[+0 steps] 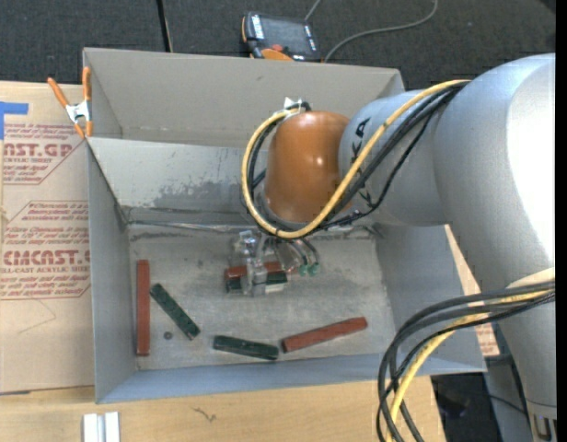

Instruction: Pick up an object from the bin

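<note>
My gripper (256, 267) is low over the middle of the bin floor, just under the arm's orange cover. Right at its tip lie small pieces, a red-brown and dark one (235, 279) on its left and a green and red one (276, 278) on its right. They may be parts of one short bar partly hidden by the gripper. Whether the gripper has hold of it I cannot make out.
A red-brown bar (143, 307) lies lengthwise along the left wall. A dark green bar (175, 309) lies slanted beside it. Near the front wall lie another dark green bar (246, 347) and a longer red-brown bar (324, 334). The arm covers the bin's right rear part.
</note>
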`<action>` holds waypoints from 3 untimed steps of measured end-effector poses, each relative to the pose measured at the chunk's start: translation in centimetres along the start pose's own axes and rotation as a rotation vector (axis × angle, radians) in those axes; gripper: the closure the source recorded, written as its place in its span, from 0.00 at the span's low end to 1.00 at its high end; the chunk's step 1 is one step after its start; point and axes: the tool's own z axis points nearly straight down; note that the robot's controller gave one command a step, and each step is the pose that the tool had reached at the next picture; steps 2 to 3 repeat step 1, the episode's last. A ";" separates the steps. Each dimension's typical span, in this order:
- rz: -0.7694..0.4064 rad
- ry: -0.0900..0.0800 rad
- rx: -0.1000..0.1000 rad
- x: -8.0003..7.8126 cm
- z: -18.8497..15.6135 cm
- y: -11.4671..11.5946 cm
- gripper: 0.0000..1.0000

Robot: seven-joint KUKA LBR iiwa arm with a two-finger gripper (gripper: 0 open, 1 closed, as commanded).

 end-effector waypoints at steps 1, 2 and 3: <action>0.042 -0.005 0.002 3.6 -13.5 -3.2 1.00; 0.042 -0.005 0.002 3.6 -13.5 -3.2 1.00; 0.042 -0.005 0.002 3.6 -13.5 -3.2 1.00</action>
